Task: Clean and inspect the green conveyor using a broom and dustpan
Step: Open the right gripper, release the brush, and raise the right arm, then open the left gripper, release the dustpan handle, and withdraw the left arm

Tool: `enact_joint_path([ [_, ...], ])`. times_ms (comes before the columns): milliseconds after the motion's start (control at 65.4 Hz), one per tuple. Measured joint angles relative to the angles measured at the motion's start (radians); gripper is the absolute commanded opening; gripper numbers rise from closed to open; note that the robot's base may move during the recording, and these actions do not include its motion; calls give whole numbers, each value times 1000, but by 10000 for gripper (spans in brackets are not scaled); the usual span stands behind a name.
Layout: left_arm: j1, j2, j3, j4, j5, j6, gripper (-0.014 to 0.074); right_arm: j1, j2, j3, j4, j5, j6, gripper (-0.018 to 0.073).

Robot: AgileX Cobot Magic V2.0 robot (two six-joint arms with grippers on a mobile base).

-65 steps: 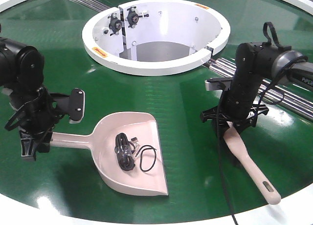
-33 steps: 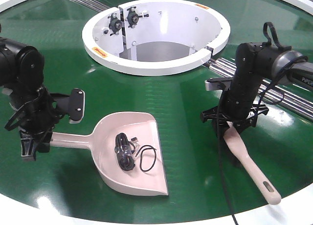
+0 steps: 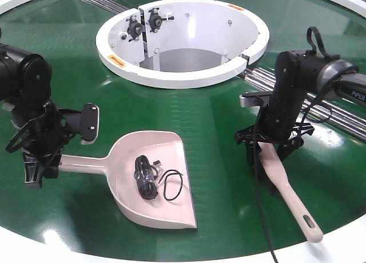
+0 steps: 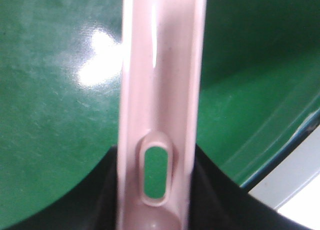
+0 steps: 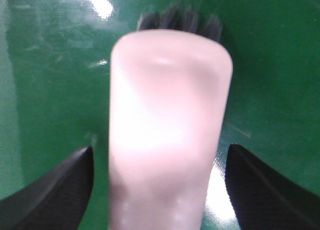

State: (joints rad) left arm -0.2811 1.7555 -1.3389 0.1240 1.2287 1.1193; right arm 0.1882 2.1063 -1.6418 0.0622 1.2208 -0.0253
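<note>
The right gripper [image 3: 267,157] is now standing with its jaws spread apart either side of the broom [image 3: 289,194]. The broom has swung slightly and is lying loose on the glossy green conveyor [image 3: 229,131], near right. Sweeping is probably finishing. The left gripper [image 3: 35,166] is clamping the dustpan [image 3: 163,151] by its handle: a smooth beige-pink scoop, near left, holding tangled black cord [image 3: 150,177].

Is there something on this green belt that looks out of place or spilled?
One thing: a black tangle of cord and wire lies inside the dustpan, foreign to the green conveyor. None of it is on the belt. The broom lies flat under the open right gripper.
</note>
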Motion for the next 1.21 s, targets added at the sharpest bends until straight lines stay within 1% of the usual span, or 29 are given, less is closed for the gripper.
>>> enact_joint_path([
  [229, 0, 0, 0, 0, 0, 0, -6, 0, -26, 0, 1, -5, 0, 534],
  [397, 0, 0, 0, 0, 0, 0, -6, 0, -126, 1, 1, -92, 0, 534],
  [581, 0, 0, 0, 0, 0, 0, -6, 0, -296, 52, -3, -241, -5, 534],
  [688, 0, 0, 0, 0, 0, 0, -6, 0, -433, 164, -11, -383, -23, 532],
  [795, 0, 0, 0, 0, 0, -1, -6, 0, -588, 290, -28, -503, -31, 506],
  [932, 0, 0, 0, 0, 0, -1, -6, 0, -807, 504, -52, -648, -34, 419],
  [1024, 0, 0, 0, 0, 0, -1, -6, 0, -953, 635, -62, -722, -34, 316],
  [1131, 0, 0, 0, 0, 0, -1, -6, 0, -1109, 792, -62, -806, -34, 139],
  [1146, 0, 0, 0, 0, 0, -1, -6, 0, -1129, 821, -62, -817, -34, 128],
  [1207, 0, 0, 0, 0, 0, -1, -6, 0, -1216, 891, -62, -856, -34, 29],
])
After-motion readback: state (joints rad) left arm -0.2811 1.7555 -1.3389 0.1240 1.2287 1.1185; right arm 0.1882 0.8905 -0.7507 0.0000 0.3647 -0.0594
